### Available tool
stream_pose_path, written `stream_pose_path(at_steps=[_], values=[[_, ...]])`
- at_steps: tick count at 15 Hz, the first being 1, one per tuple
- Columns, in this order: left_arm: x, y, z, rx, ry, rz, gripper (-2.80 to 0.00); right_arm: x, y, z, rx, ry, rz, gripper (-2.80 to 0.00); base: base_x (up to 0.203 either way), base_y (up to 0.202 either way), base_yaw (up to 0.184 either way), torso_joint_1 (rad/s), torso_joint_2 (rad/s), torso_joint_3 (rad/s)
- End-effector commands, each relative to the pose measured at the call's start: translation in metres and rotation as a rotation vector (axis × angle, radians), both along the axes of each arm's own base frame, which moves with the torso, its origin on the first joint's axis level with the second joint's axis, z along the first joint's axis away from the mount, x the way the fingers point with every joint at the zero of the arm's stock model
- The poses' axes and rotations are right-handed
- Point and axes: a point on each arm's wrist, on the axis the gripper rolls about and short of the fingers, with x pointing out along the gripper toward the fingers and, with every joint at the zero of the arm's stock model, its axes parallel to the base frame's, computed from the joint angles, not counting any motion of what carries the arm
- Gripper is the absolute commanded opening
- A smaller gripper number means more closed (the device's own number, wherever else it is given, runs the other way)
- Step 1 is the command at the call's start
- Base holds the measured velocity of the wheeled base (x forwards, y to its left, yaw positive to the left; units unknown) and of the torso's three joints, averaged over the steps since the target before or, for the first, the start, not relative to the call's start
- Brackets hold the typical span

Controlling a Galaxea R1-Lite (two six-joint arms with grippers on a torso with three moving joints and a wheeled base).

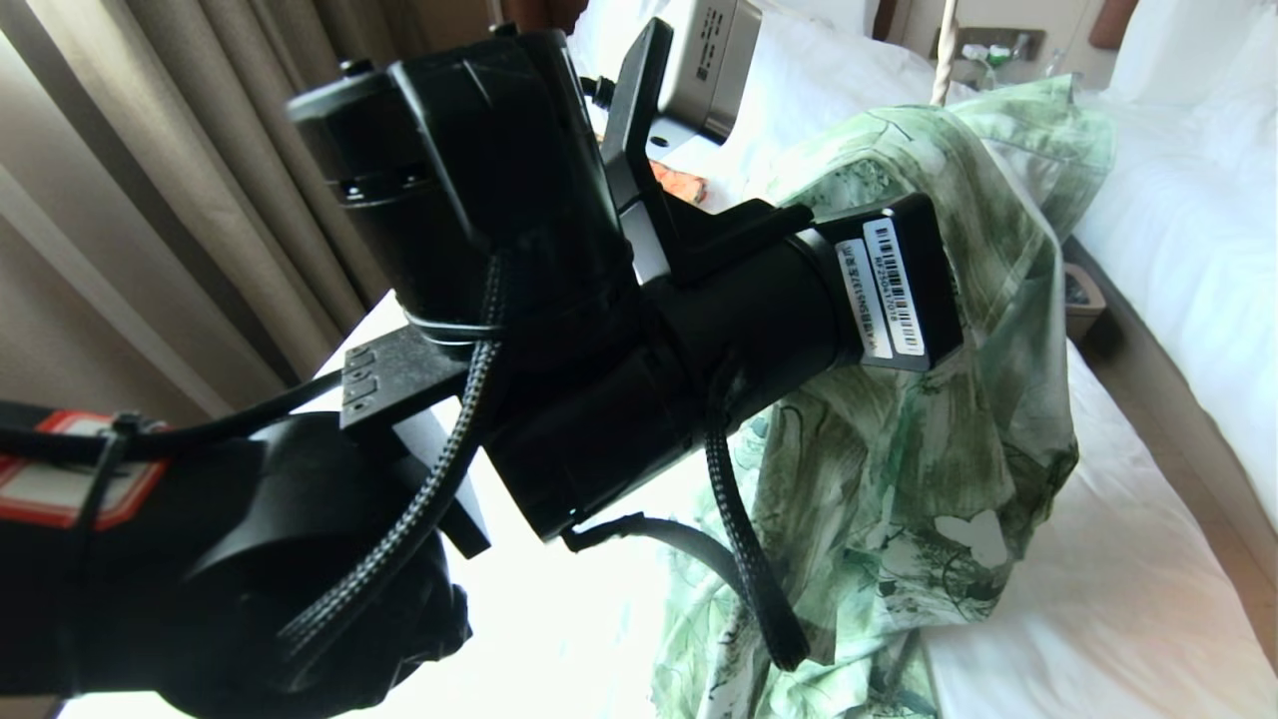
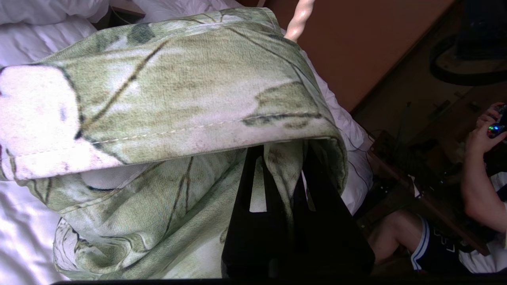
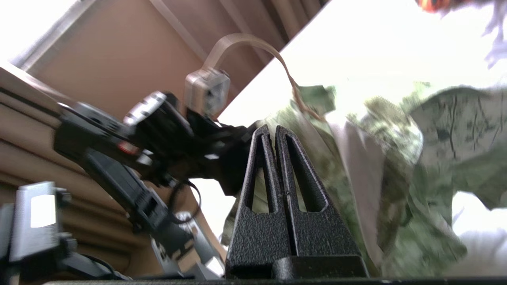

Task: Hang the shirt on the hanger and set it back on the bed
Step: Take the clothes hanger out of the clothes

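While shirt [image 1: 929, 469] hangs, curtains [image 1: 200, 200] flank.

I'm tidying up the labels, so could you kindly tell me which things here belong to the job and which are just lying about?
Job:
shirt
hanger
bed
left gripper
right gripper

Lying about:
second bed
orange garment
curtains
seated person

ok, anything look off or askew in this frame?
Yes. The shirt hangs bunched and lopsided above the bed, pinched by the left gripper, with only the hanger hook showing above the fabric. The right gripper is shut with nothing between its fingers.
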Motion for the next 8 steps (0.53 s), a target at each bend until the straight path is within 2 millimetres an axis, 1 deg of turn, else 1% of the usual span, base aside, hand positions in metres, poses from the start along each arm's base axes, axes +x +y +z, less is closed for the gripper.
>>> stream_pose_path(at_steps=[1,3,4,6,8], values=[[0.0005,-0.0001,0.0009,-0.009,-0.001,0.001,-2.80,0.0246,0.0076,-0.0156,-0.113,0.064,0.009,-2.80,0.000,0.000,0.000,0.000,0.00,0.000],[0.0002,0.0009,0.0025,-0.013,-0.003,0.002,-2.80,0.0247,0.0070,-0.0192,-0.187,0.020,-0.010,-2.80,0.000,0.000,0.000,0.000,0.00,0.000],[-0.0003,0.0016,0.0034,-0.014,-0.004,0.001,-2.80,0.0241,0.0072,-0.0178,-0.197,-0.008,-0.015,0.00,0.000,0.000,0.000,0.000,0.00,0.000],[-0.0006,0.0013,0.0029,-0.012,-0.003,0.000,-2.80,0.0231,0.0113,-0.0157,-0.204,-0.052,0.013,0.00,0.000,0.000,0.000,0.000,0.00,0.000],[-0.0018,0.0012,0.0024,-0.011,0.000,-0.003,-2.80,0.0287,0.0140,-0.0175,-0.246,-0.094,0.026,0.00,0.000,0.000,0.000,0.000,0.00,0.000]])
